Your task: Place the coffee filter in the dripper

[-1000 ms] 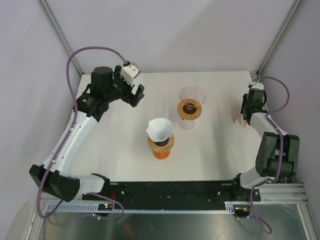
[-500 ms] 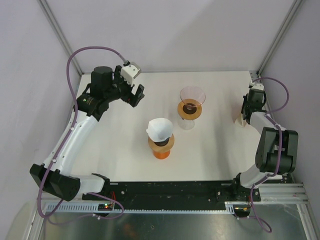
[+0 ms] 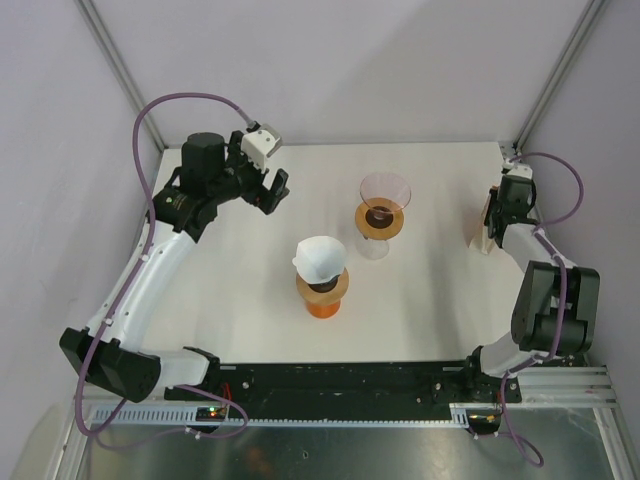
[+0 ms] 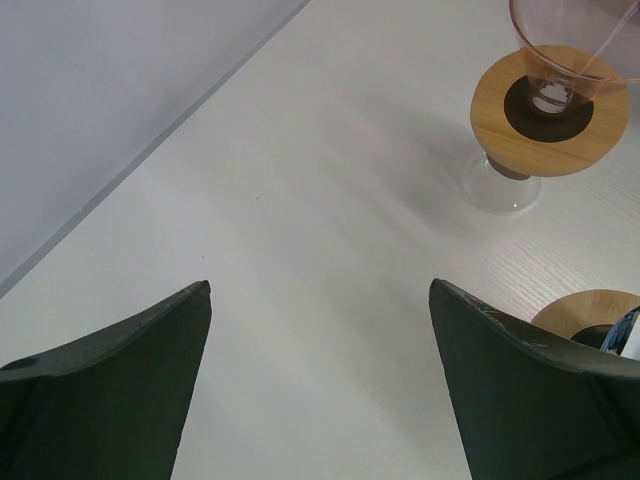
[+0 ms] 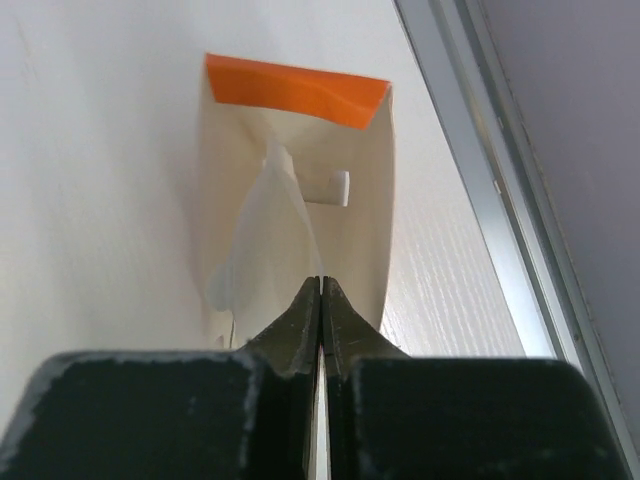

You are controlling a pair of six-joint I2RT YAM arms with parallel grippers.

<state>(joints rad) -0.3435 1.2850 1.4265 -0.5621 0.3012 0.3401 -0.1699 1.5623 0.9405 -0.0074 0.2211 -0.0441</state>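
Right tool (image 5: 320, 284) pinching coffee filter (image 5: 262, 225), shifted slightly rightward, left tool (image 4: 320, 287) spread, unmoved.

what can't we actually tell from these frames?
- Right wrist view: the right hand is shut on a paper filter in the holder. Its fingers hide whether one sheet or several is pinched.
- Top view: that hand covers the holder, and the filter is too small to make out.
- Left wrist view: the open left hand and the frame edge cut off the near dripper. The pink dripper loses its rim at the top edge.
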